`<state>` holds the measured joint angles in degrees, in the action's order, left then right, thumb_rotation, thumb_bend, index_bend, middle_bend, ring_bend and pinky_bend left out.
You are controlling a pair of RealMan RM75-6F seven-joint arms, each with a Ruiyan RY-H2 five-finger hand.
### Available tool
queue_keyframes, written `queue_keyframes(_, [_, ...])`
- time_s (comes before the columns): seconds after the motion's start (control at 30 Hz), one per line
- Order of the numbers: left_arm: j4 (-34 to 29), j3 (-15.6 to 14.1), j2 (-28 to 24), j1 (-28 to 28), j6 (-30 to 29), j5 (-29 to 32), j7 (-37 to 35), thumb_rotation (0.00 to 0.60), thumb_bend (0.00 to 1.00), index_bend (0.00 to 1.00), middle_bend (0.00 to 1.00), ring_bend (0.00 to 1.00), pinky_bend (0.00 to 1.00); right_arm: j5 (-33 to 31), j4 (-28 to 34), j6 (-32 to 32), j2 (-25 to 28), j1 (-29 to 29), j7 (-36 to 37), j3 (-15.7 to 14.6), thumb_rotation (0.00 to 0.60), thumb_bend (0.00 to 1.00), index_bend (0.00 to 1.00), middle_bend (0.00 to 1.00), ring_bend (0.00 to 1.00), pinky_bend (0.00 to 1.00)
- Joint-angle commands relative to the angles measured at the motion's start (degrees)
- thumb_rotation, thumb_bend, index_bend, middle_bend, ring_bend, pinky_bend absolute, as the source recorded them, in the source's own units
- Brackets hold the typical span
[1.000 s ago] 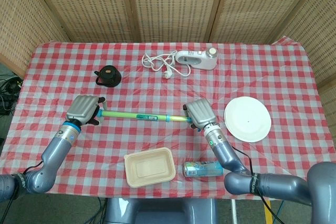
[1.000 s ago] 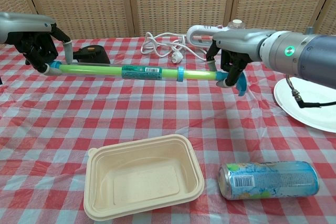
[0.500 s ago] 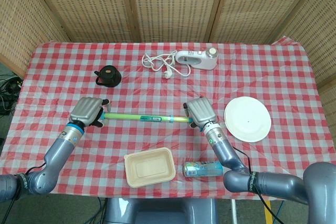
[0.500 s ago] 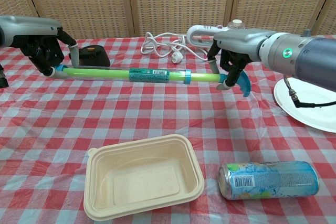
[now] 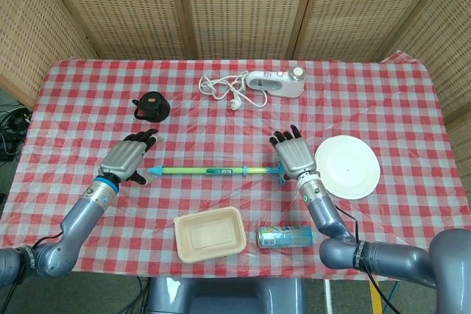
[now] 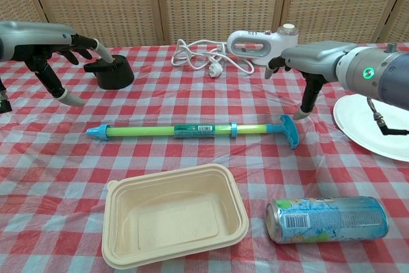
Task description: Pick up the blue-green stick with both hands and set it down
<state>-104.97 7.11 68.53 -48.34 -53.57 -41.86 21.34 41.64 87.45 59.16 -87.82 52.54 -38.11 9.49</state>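
The blue-green stick (image 5: pixel 217 171) (image 6: pixel 192 131) lies flat on the checked tablecloth, its blue tip to the left and its blue T-handle to the right. My left hand (image 5: pixel 129 158) (image 6: pixel 54 43) hovers above the tip end with fingers spread, holding nothing. My right hand (image 5: pixel 294 154) (image 6: pixel 307 62) is raised over the handle end, fingers spread and apart from the stick.
A beige food container (image 5: pixel 210 234) (image 6: pixel 172 220) and a lying can (image 5: pixel 285 237) (image 6: pixel 327 219) sit in front of the stick. A white plate (image 5: pixel 347 167) is at right. A black lid (image 5: pixel 151 106) and a white appliance (image 5: pixel 274 82) with its cord are behind.
Both hands let go of the stick and spread their fingers. The stick dropped from mid-air onto the tablecloth and now lies a little nearer the front.
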Motion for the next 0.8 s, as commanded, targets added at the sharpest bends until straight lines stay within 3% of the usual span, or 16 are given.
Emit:
queue_keyframes(0.03, [-1.3,-0.1,-0.2,2.9,-2.8,-5.2,-3.5,0.6,0.22,0.14,0.0,0.02,0.08,2.2,1.6,2.1,1.0,-1.2,0.1,-0.8,0.6,0.32,0.2,0.17,0.14,0.0])
queue_keyframes(0.23, [-2.1,-2.0,-0.7,8.6,-10.8,-15.9,-6.9,0.6,0.22,0.12,0.0,0.0,0.0,7.9,5.5,6.0,4.0,-4.9,2.8,-2.9,0.6,0.3,0.16,0.05,0.02,0.0])
queue_keyframes(0.33, [-0.5,-4.5,-0.6,13.0,-18.5,-22.7,-6.0,0.6,0.21,0.07,0.0,0.0,0.0,14.0,7.9,10.1,6.5,-8.4,5.8,-5.3,0.6,0.3,0.13,0.0,0.0,0.0])
queue_keyframes(0.53, [5.4,-9.4,2.7,21.3,-29.8,-32.1,-3.8,0.6,0.21,0.01,0.0,0.0,0.0,26.5,7.7,17.7,9.2,-16.7,15.1,-10.8,0.6,0.26,0.06,0.0,0.0,0.0])
queue_keyframes(0.67, [9.1,-11.3,4.7,26.1,-34.7,-35.6,-5.4,0.6,0.2,0.0,0.0,0.0,0.0,31.3,6.4,20.8,10.4,-21.4,19.7,-13.7,0.6,0.17,0.0,0.0,0.0,0.0])
queue_keyframes(0.8, [12.3,-14.1,5.7,30.9,-37.9,-38.5,-8.6,0.6,0.2,0.0,0.0,0.0,0.0,35.3,4.3,25.2,10.6,-26.5,24.8,-16.0,0.6,0.15,0.0,0.0,0.0,0.0])
